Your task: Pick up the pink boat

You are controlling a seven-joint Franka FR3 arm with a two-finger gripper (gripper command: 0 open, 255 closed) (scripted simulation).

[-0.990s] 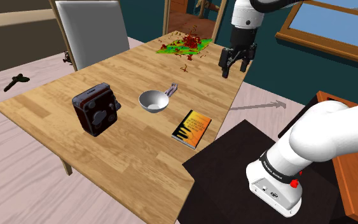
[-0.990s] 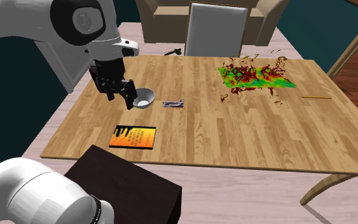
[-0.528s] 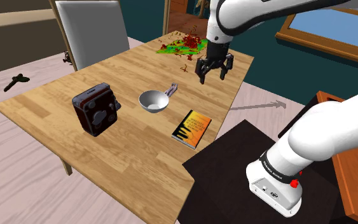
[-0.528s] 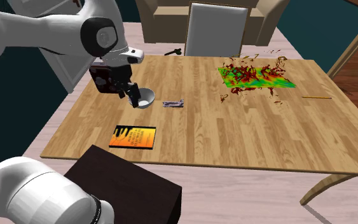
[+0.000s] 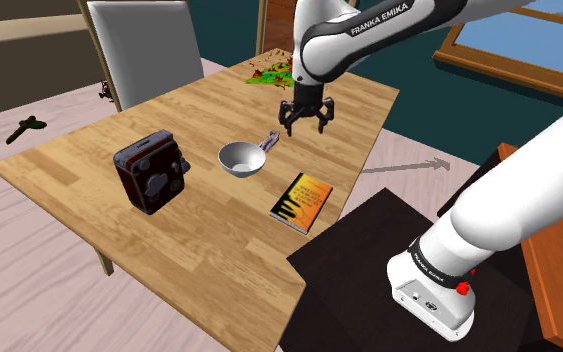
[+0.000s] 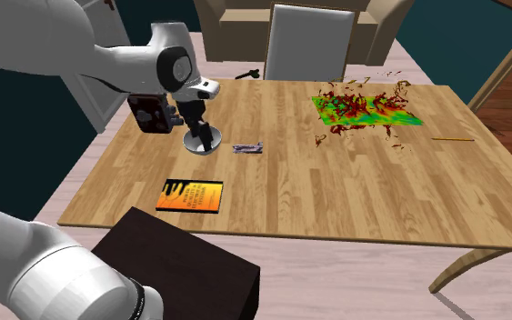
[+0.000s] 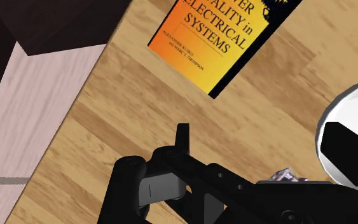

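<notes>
The boat (image 5: 269, 141) is a small pale lilac-grey thing lying on the wooden table (image 5: 89, 190), just beside a white bowl (image 5: 240, 158). In the second exterior view the boat (image 6: 247, 147) lies to the right of the bowl (image 6: 193, 144). My black gripper (image 5: 307, 122) hangs open above the table, a little to the shoulder view's right of the boat, touching nothing. In the second exterior view the gripper (image 6: 206, 136) partly covers the bowl. In the wrist view the boat (image 7: 285, 175) shows low between the spread fingers of the gripper (image 7: 260, 137).
An orange and black book (image 5: 302, 199) lies near the table edge by the dark stand (image 5: 369, 270). A dark red box (image 5: 151, 170) stands beyond the bowl. A green mat with red scraps (image 6: 365, 109), a pencil (image 6: 452, 139) and a grey chair (image 5: 149, 45) are farther off.
The arm has swung toward the shoulder view's left and come lower. The gripper went from beside the table's edge to over the table near the boat, staying open.
</notes>
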